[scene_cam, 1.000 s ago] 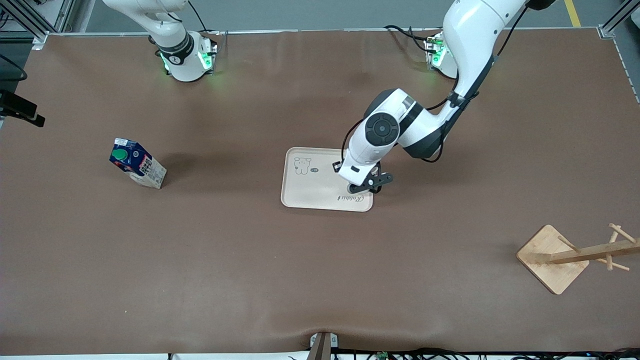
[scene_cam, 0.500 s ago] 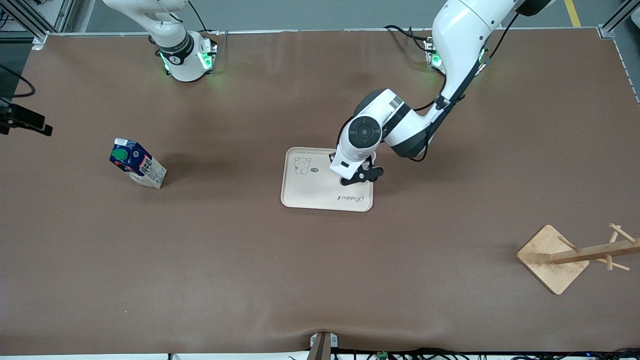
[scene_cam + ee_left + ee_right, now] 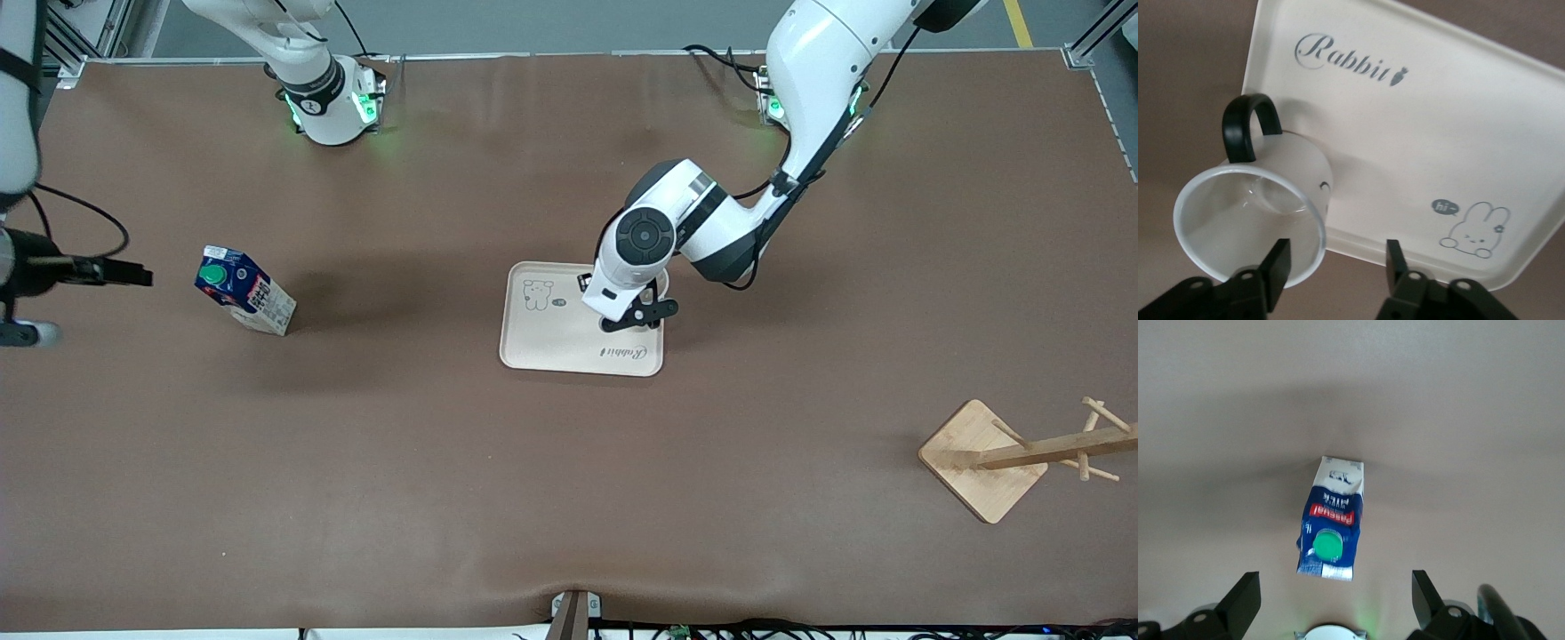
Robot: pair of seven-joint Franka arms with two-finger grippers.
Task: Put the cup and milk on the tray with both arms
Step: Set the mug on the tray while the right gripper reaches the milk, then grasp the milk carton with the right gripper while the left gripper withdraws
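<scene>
The white cup (image 3: 1265,210) with a black loop handle stands on the cream tray (image 3: 1458,127) at the corner by the "Rabbit" script. My left gripper (image 3: 1336,263) is open just above it, with one finger (image 3: 1275,267) over the cup's mouth and the other outside its wall. In the front view the left gripper (image 3: 636,313) is over the tray (image 3: 547,342) and hides the cup. The milk (image 3: 244,300) stands on the table toward the right arm's end. My right gripper (image 3: 133,276) is open in the air beside it. The right wrist view shows the milk (image 3: 1331,520) ahead of the right gripper (image 3: 1335,600).
A wooden rack (image 3: 982,458) with pegs stands near the front camera at the left arm's end of the table. The arm bases (image 3: 333,107) glow green along the table's edge farthest from the front camera.
The left gripper has shifted a little across the tray toward the bear drawing. The right arm's gripper has come into view at the right arm's end and closed in on the milk.
</scene>
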